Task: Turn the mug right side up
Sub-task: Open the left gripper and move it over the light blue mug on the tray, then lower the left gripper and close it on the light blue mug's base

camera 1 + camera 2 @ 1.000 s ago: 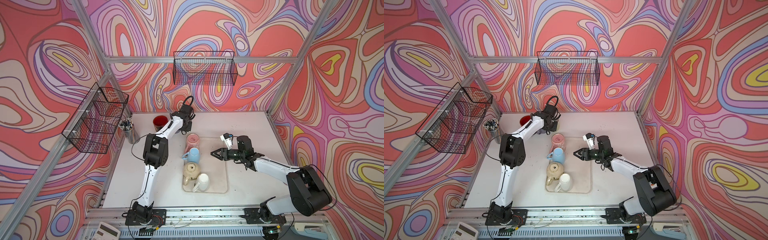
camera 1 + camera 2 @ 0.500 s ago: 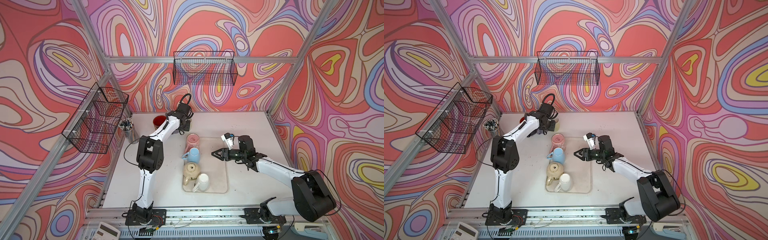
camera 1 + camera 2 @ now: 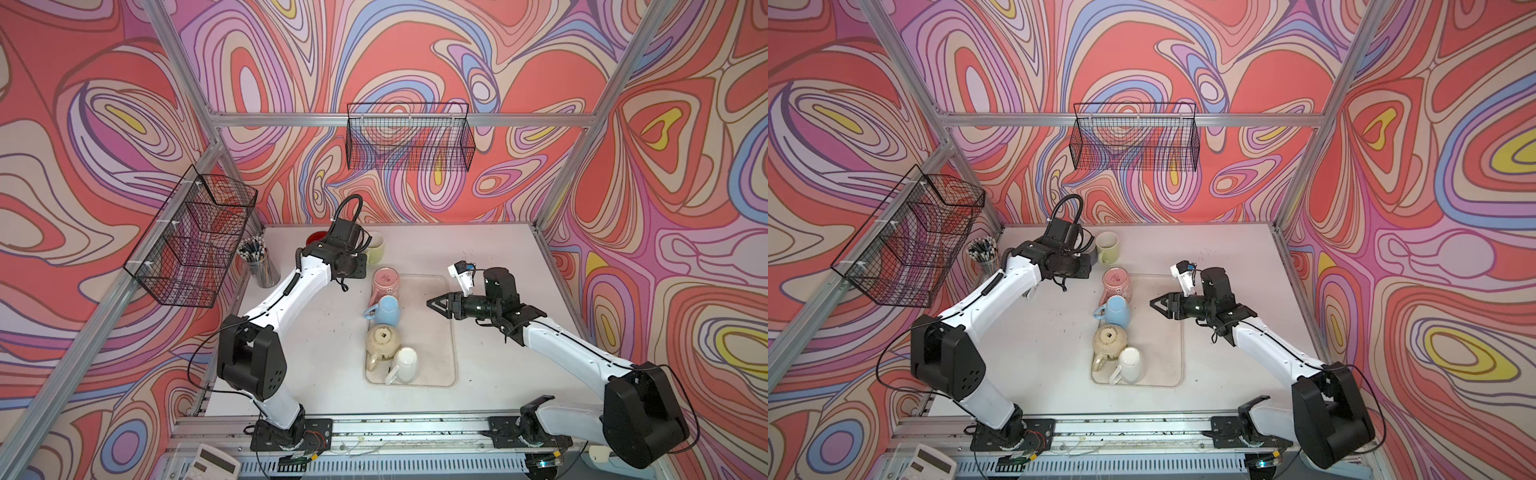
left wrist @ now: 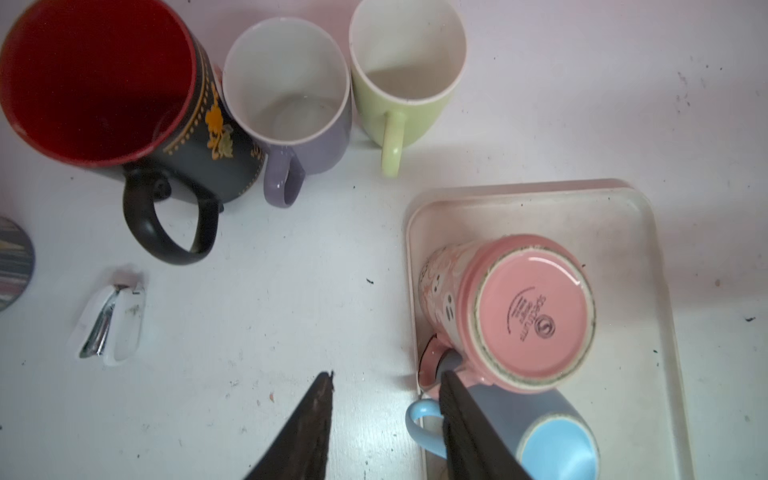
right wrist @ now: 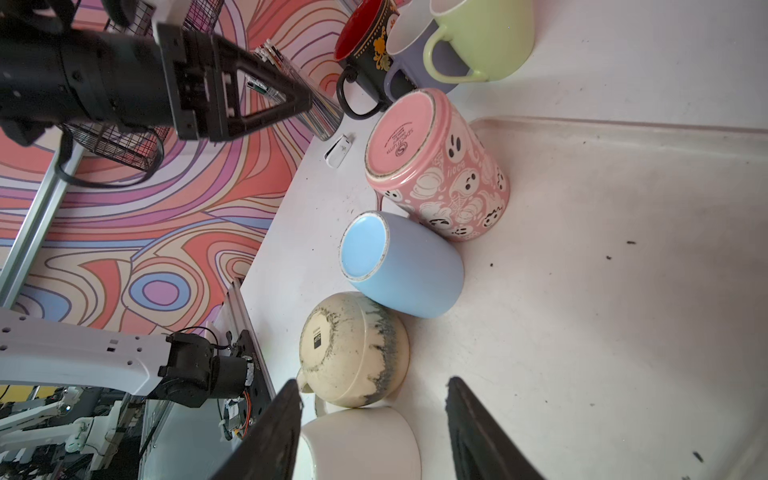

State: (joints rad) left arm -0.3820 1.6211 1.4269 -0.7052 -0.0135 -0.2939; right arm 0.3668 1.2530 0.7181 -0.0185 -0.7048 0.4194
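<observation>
Pink comes next: the pink mug [image 4: 532, 311] sits bottom-up in the tray [image 4: 623, 216], and the left arm has just come back from the mugs at the back.

The left gripper [image 4: 386, 376] has pulled away from three mugs that stand the right way up at the back of the table: the red-and-black mug [image 4: 99, 83], the purple mug [image 4: 286, 83] and the green mug [image 4: 407, 54]. Its elbow has folded down toward the front. Its fingers are apart with nothing in them, near the pink mug's handle. The right gripper [image 5: 374, 382] has stayed over the tray, beside the blue mug [image 5: 403, 266], with its fingers apart and empty too. The blue mug, the cream mug [image 5: 353, 349] and the white mug [image 5: 361, 444] are upside down in the tray as well. I think one turn is done and the pink mug, the nearest one, is next.
</observation>
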